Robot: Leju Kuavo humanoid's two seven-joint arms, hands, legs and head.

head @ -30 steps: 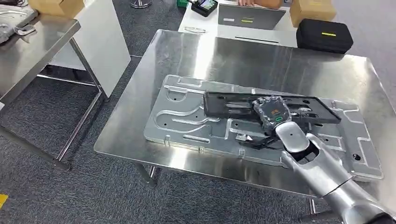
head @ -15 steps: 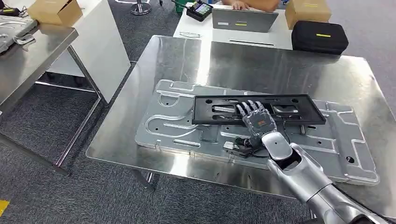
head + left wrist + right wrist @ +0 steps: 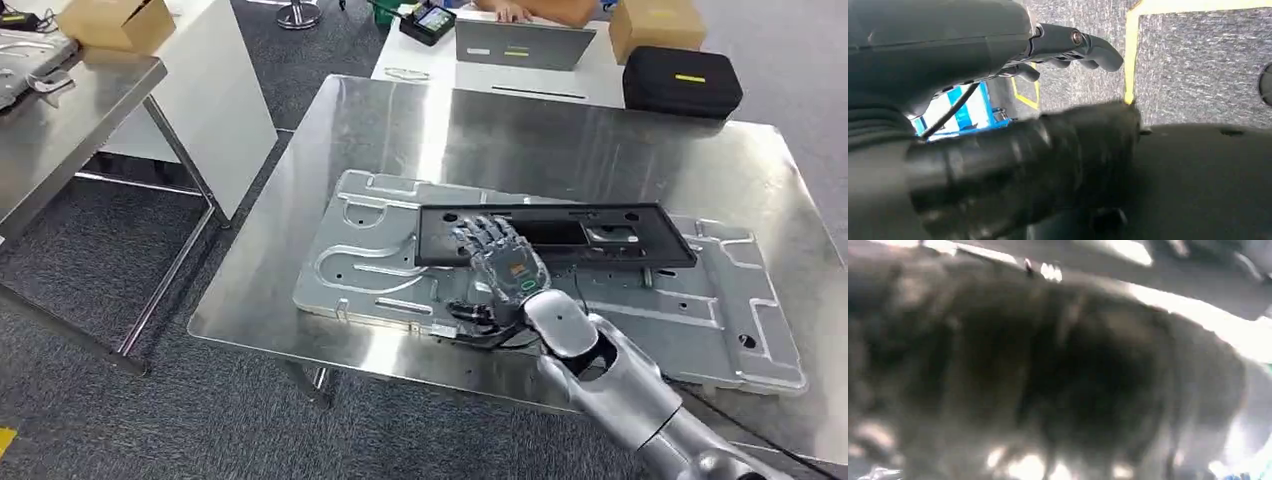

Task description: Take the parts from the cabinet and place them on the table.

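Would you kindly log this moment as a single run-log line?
right hand: open, over black rectangular plastic frame | frame: lying on large silver stamped metal plate | plate: on steel table | left hand: hanging, holding nothing

Black rectangular frame part [image 3: 590,236] lies flat on the stamped silver metal panel [image 3: 400,260] on the steel table [image 3: 560,130] — its left end under the right hand's [image 3: 500,262] spread fingers.

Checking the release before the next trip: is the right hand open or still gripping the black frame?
Open. The right hand has its fingers spread, and the black rectangular plastic frame lies flat on the silver stamped metal plate.
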